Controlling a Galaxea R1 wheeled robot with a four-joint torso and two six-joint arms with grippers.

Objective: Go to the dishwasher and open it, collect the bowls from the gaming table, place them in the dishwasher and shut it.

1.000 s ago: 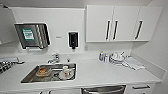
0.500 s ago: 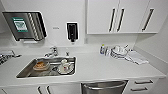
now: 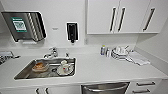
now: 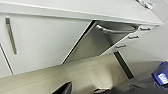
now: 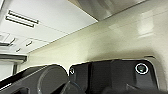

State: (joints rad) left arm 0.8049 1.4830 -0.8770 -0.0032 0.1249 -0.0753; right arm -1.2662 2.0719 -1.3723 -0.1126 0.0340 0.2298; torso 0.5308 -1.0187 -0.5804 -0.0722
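The dishwasher (image 3: 105, 88) is a steel-fronted unit with a horizontal bar handle, set under the white counter at the lower edge of the head view, right of the sink. Its door looks shut. In the left wrist view the same steel front (image 4: 90, 42) and bar handle (image 4: 112, 29) stand between white cabinet doors and drawers, some way off. A dark part of my left arm's end (image 4: 62, 89) juts in at that picture's edge. The gaming table and its bowls are out of view.
A steel sink (image 3: 22, 75) holds a brownish dish (image 3: 40, 67) and white crockery (image 3: 65, 68). Stacked white dishes (image 3: 120, 53) and a cloth (image 3: 137, 60) lie on the counter (image 3: 100, 70) at right. Wall cabinets (image 3: 120, 16) hang above. Pale floor (image 5: 100, 47) lies below.
The whole head picture has shifted a little: the camera has come closer to the counter, and the dishwasher's handle shows more fully at the lower edge. Nothing on the counter moved.
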